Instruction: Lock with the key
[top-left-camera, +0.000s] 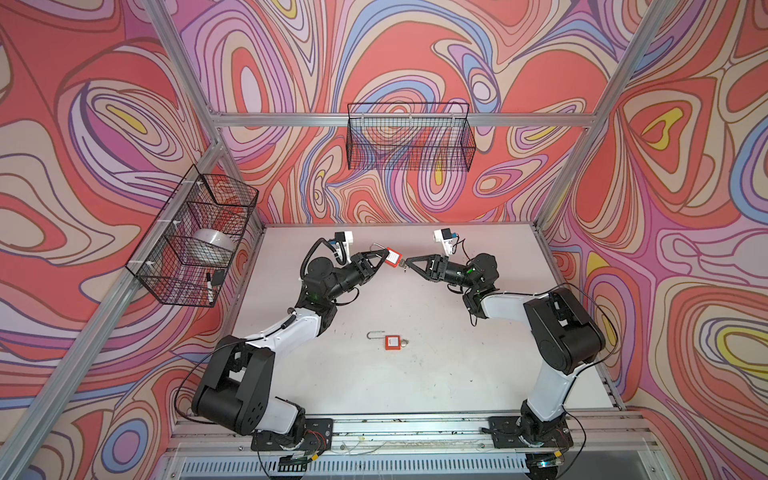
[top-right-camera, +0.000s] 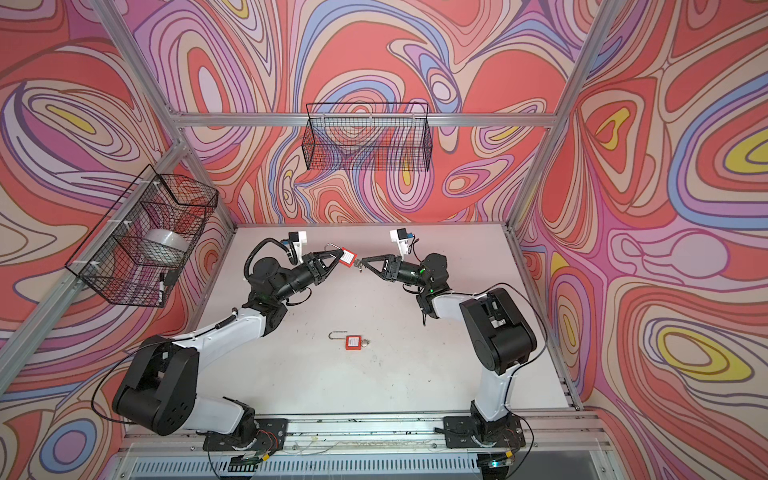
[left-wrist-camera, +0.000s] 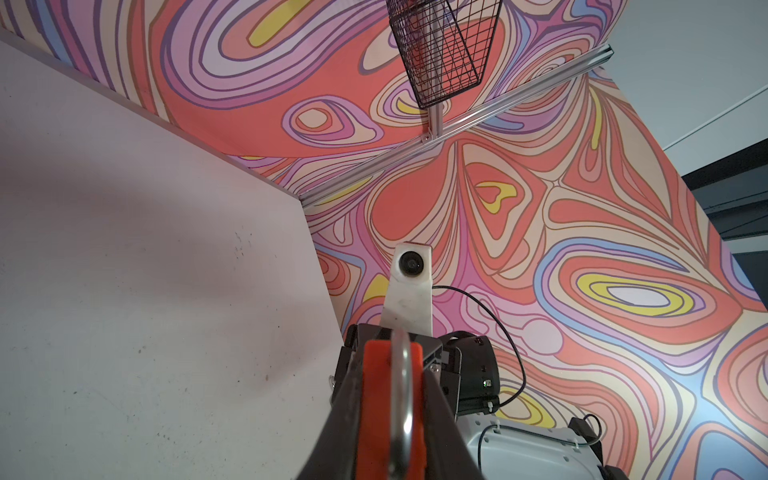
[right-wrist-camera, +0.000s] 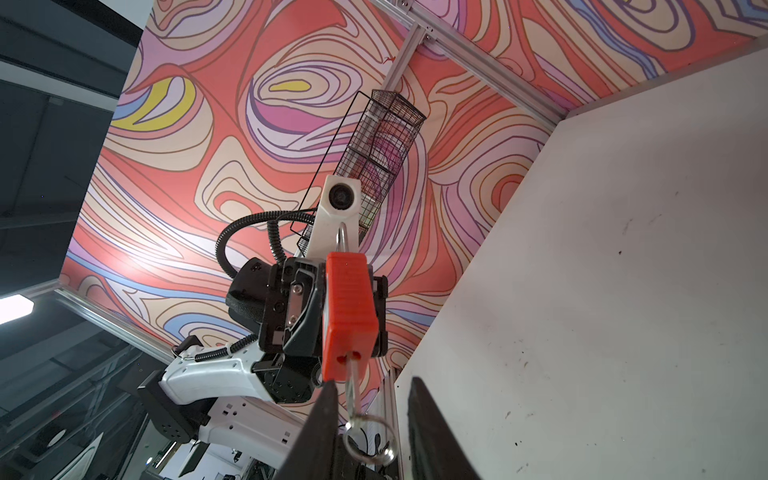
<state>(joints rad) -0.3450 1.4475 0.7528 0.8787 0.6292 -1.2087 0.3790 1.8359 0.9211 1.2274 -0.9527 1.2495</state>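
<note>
Key (right-wrist-camera: 353, 374) in padlock (right-wrist-camera: 349, 307), btwn R end effector (right-wrist-camera: 374, 384) jaws, parted.

Legible text, brands, numbers, signs: none.

- Raised padlock (top-left-camera: 391, 257), far centre: white label on the orange face, with print too small to read in both top views.
- Lying padlock (top-left-camera: 392, 342), on the counter (top-left-camera: 436, 374), near centre: white label on the orange face, its print likewise unreadable.
- Wrist views: only the raised padlock's plain orange edges show, with no lettering.
</note>
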